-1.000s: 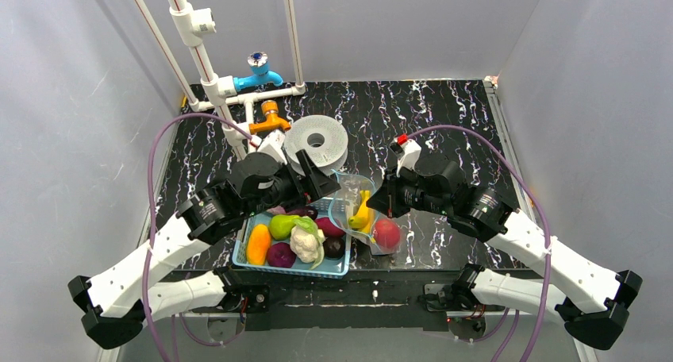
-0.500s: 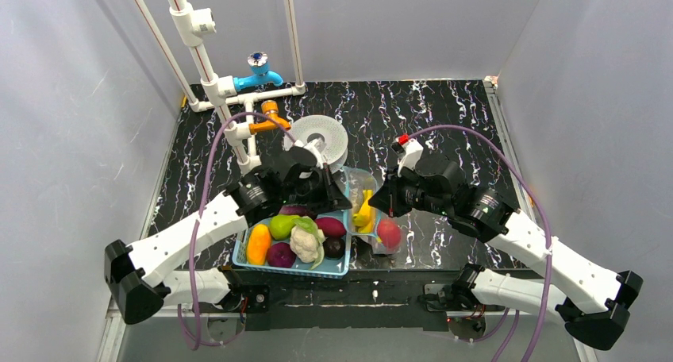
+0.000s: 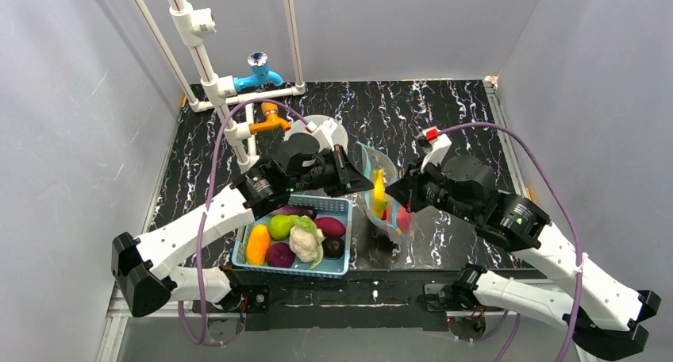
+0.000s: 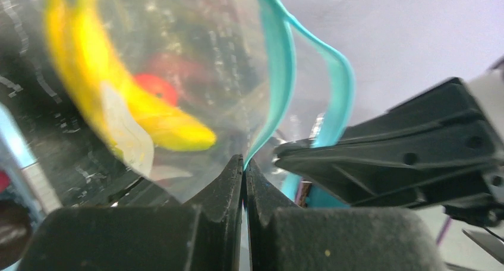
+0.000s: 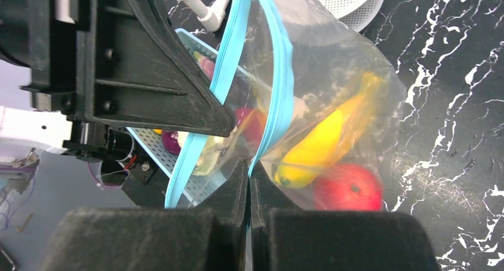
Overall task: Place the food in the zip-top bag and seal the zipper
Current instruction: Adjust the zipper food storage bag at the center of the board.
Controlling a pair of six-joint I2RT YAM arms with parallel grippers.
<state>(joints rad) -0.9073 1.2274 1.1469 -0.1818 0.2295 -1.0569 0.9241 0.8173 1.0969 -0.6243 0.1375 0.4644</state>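
Top external shows the zip-top bag (image 3: pixel 387 229) held up between the two arms, just right of the light-blue basket (image 3: pixel 240 255) at the near side of the black marbled table (image 3: pixel 460 108). The bag's mouth is spread open. Whether its bottom touches the tabletop cannot be told from here. Inside the clear plastic a yellow banana (image 3: pixel 379 189) stands nearly on end, and a red apple (image 3: pixel 402 217) lies low beside it, toward the right arm. In the left wrist view the left gripper (image 4: pixel 243 164) is clenched, its two black fingers pressed together on the bag's lip, right where the teal zipper (image 4: pixel 290 63) runs down into them. In the right wrist view the right gripper (image 5: pixel 248 164) is likewise pinched tight on the opposite lip, with the blue strip ending at its fingertips. The two halves of the zipper stand apart in a wide loop in both wrist views, so the seal is not yet made. The grippers face each other across the bag's mouth, close but not touching. The basket holds the rest of the food: an orange piece (image 3: pixel 258 244) at its left, a green piece (image 3: pixel 282 225), a white cauliflower (image 3: pixel 304 241) in the middle, dark maroon pieces (image 3: pixel 279 255) and a purple eggplant (image 3: pixel 295 211) by the far rim. At the back left stands a blue tap (image 3: pixel 258 72) on white pipes, and a white roll (image 3: pixel 321 128) lies partly hidden behind the left arm.
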